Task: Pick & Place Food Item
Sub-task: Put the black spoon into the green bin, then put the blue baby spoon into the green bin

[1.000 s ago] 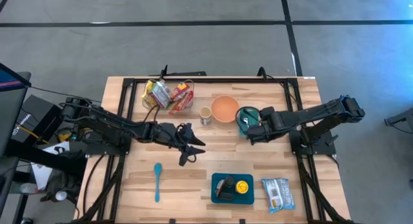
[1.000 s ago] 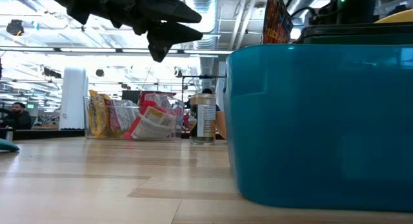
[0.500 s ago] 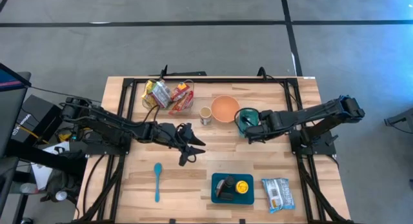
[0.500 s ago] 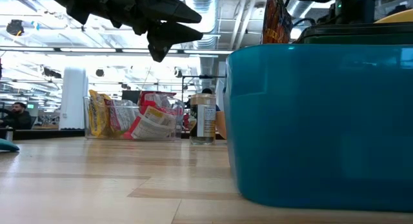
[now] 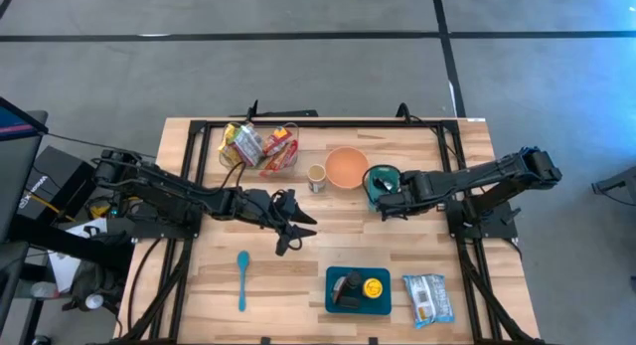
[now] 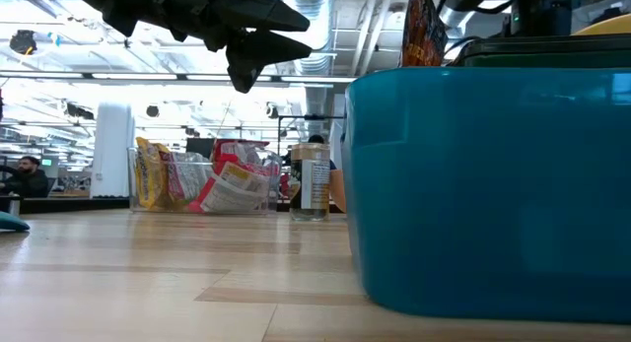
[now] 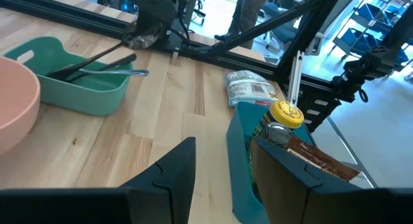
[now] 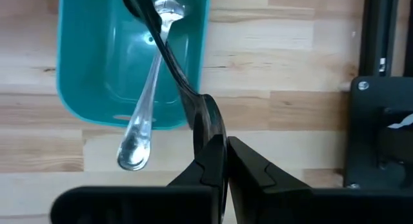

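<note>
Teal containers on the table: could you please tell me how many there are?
2. A shallow teal plastic tray lies beside the pink bowl, far side; a deeper rectangular teal bin stands near the front edge. None seems hidden.

Both arms are dark, near-black machines built of slim tubular links joined by bulkier rounded joint housings. The left arm (image 5: 189,198) carries loose black cabling along its rear links, and its base sits among dark boxy hardware at the table's edge. The right arm (image 5: 477,176) has a rounded, faintly blue-lit shoulder joint and a blocky black base. The left gripper (image 7: 222,179) ends in two matte black fingers (image 7: 171,175) — broad, angular, flat-faced plates with bevelled edges. The right gripper (image 8: 219,161) has glossier black fingers (image 8: 210,137), narrow and tapering — mounted on a wide black crossbar.
</note>
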You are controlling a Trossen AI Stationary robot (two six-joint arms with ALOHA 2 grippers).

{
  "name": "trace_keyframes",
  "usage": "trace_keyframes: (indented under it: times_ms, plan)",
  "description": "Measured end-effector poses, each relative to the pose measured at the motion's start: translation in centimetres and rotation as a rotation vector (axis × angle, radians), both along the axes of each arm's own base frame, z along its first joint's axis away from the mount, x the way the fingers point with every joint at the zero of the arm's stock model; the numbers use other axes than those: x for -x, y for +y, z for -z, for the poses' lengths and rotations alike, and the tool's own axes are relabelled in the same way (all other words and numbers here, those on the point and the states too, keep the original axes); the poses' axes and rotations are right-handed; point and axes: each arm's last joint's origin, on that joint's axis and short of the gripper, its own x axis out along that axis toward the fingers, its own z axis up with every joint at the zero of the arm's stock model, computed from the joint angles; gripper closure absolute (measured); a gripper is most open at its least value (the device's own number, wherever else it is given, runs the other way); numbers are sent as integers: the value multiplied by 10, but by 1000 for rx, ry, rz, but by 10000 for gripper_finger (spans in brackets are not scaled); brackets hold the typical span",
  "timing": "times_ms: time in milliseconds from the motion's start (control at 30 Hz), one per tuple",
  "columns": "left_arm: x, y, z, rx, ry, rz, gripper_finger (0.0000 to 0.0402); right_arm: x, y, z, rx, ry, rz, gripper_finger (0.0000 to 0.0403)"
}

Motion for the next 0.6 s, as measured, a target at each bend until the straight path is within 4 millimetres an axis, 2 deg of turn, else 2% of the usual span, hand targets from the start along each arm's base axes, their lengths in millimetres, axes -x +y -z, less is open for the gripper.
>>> trace_keyframes:
  times_ms: [267,600]
  plan:
    - [0,0,0,1,0,1,257,-5,-2,0,-7,-47,8,389]
    - [0,0,0,2,1,3,257,-6,-2,0,-5,-56,4,353]
